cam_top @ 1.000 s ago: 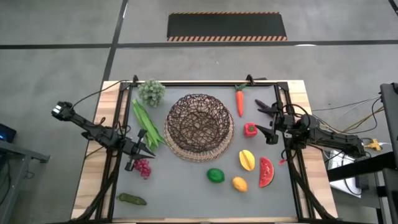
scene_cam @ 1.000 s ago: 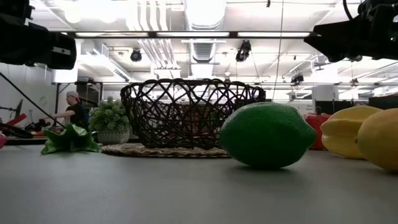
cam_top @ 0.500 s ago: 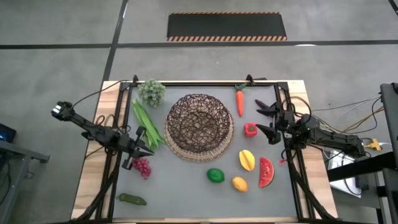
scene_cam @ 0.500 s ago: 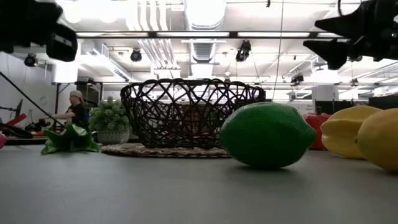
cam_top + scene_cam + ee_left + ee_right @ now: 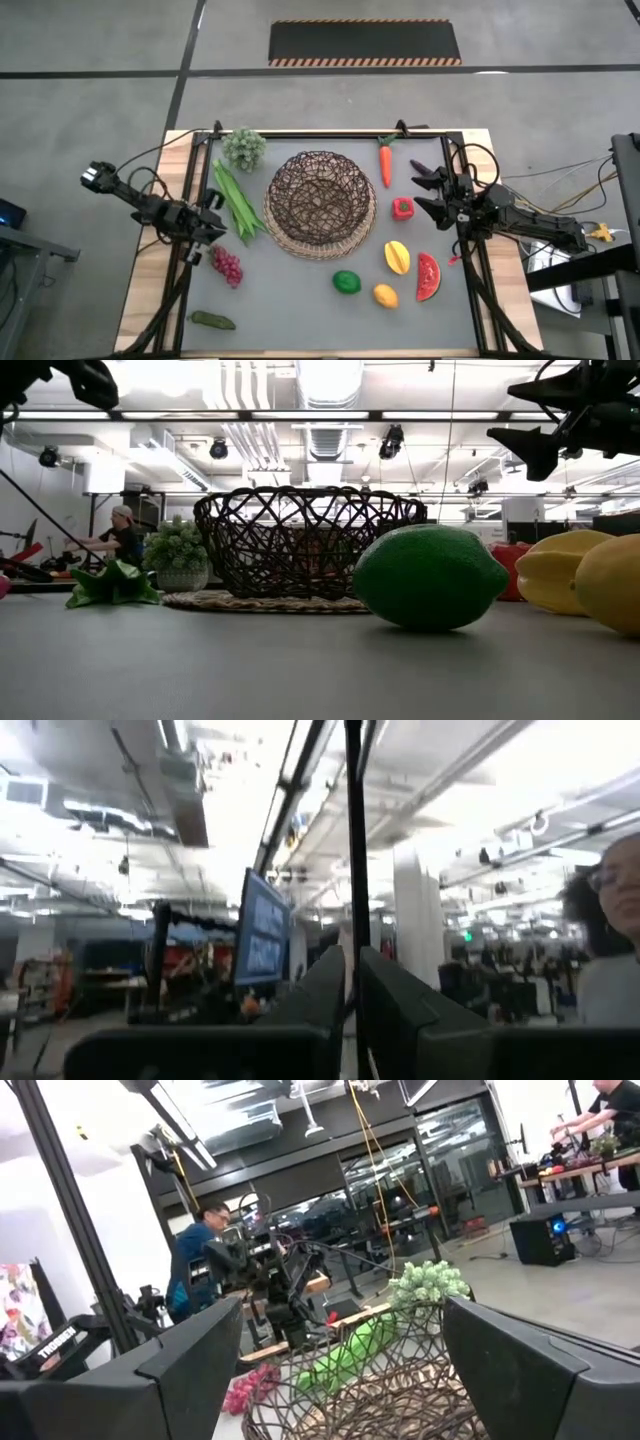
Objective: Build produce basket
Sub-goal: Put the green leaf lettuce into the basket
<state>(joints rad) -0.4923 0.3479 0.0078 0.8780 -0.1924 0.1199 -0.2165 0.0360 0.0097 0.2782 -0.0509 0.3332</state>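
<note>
Left gripper point(image 5: 213, 229) now nearer table edge

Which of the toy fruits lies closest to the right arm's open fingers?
The small red toy pepper, just beside the right gripper; the orange carrot and yellow mango lie farther off.

The basket point(image 5: 320, 203), a round shallow bowl of dark brown looping weave on a tan wicker mat, sits upright and empty at the middle of the table. Long green leaves point(image 5: 237, 198) lie just beside its left rim, purple grapes point(image 5: 227, 265) nearer the front left. An orange carrot point(image 5: 385, 163) lies at its far right, a red pepper point(image 5: 402, 208) just right of the rim. In front of the pepper lie a mango point(image 5: 397, 257), a watermelon slice point(image 5: 428, 276), a lime point(image 5: 346, 282) and a lemon point(image 5: 385, 295), all apart.
</note>
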